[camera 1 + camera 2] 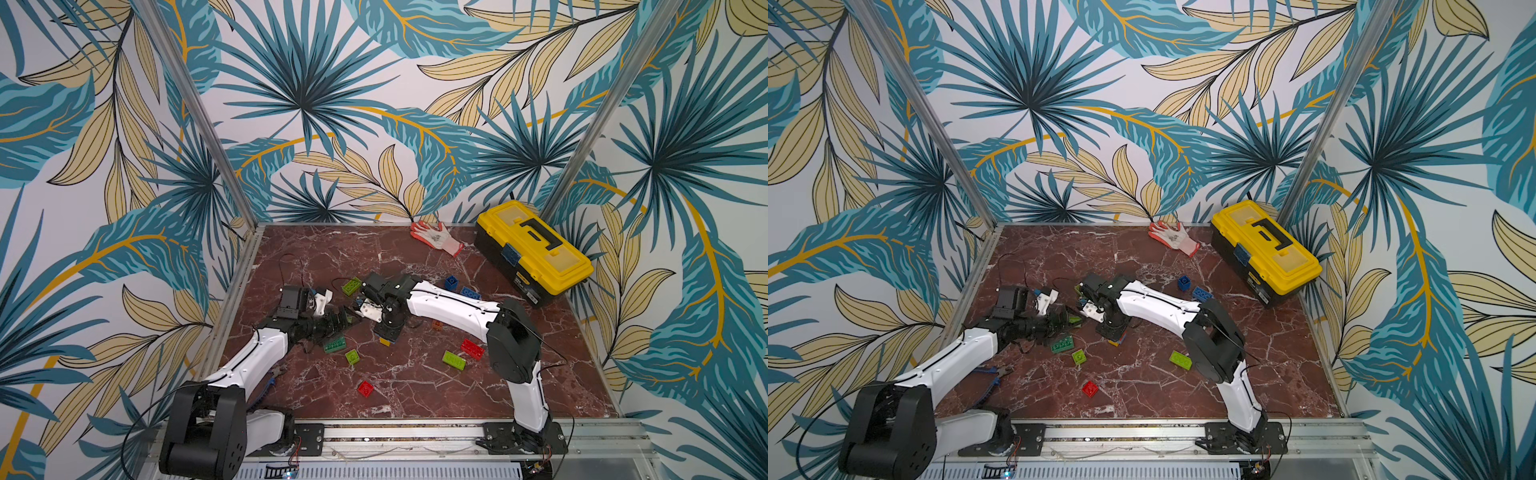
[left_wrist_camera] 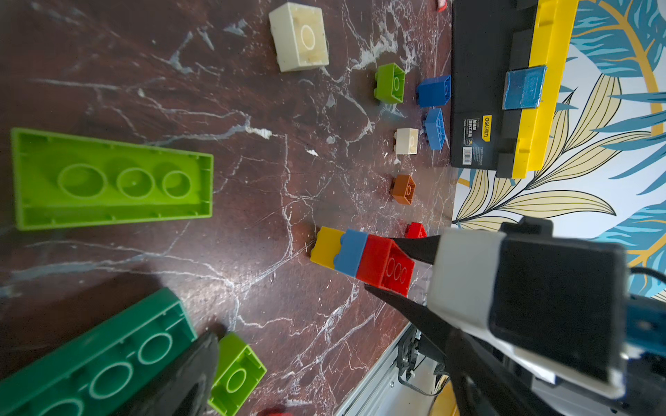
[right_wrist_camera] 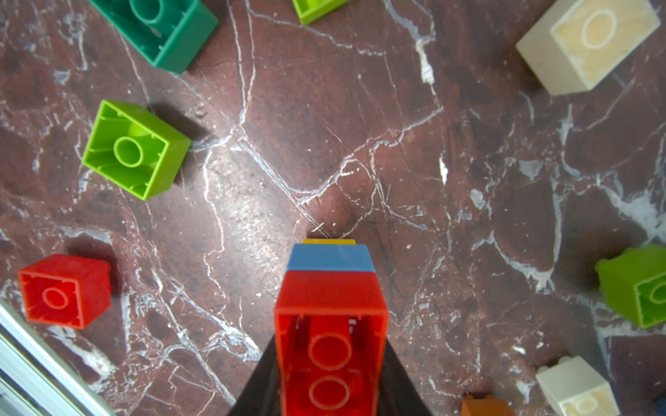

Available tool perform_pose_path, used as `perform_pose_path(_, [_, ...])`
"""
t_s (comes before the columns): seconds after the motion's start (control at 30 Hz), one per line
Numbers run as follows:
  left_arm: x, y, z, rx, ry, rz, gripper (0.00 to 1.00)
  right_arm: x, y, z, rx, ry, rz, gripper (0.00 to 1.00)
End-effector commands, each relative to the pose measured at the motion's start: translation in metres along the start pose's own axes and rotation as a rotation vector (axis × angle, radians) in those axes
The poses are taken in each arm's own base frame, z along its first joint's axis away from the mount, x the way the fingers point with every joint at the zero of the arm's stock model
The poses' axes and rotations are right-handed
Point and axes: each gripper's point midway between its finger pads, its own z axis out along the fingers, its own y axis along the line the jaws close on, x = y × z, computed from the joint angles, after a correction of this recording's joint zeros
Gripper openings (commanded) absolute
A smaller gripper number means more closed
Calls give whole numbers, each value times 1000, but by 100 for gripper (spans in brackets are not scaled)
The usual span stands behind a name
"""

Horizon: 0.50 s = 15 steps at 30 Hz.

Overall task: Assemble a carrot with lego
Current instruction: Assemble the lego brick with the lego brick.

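Note:
A lego stack stands on the marble table (image 1: pixel 415 386): a red brick (image 3: pixel 329 288) on a blue one, with a yellow brick (image 1: pixel 385 341) at the bottom touching the surface. My right gripper (image 3: pixel 330 340) points down and is shut on the red brick, one black finger on each side; the left wrist view shows that stack (image 2: pixel 360 257) too. My left gripper (image 2: pixel 331 374) lies low just left of it, open and holding nothing. Loose lego lies around: a dark green oblong (image 1: pixel 335 345), a light green square (image 1: pixel 352 356), a red square (image 1: pixel 365 388) and a light green oblong (image 1: pixel 454 360).
A yellow and black toolbox (image 1: pixel 534 249) fills the back right corner, with a glove (image 1: pixel 436 235) beside it. Blue bricks (image 1: pixel 470 294), an orange brick (image 1: pixel 437 325) and cream bricks (image 2: pixel 299 36) lie behind and under the right arm. Blue-handled pliers (image 1: pixel 992 374) lie by the left arm.

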Motion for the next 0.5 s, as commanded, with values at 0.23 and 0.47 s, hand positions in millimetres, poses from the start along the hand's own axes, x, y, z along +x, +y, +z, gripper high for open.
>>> perform_pose_path(0.23, [-3,-1,1,7,-10,23,99,42,-7,40,-43,165,-173,25])
perform_pose_path(0.47, [-4,-2,0,6,-13,27,99,21,-7,19,-48,81,-175,32])
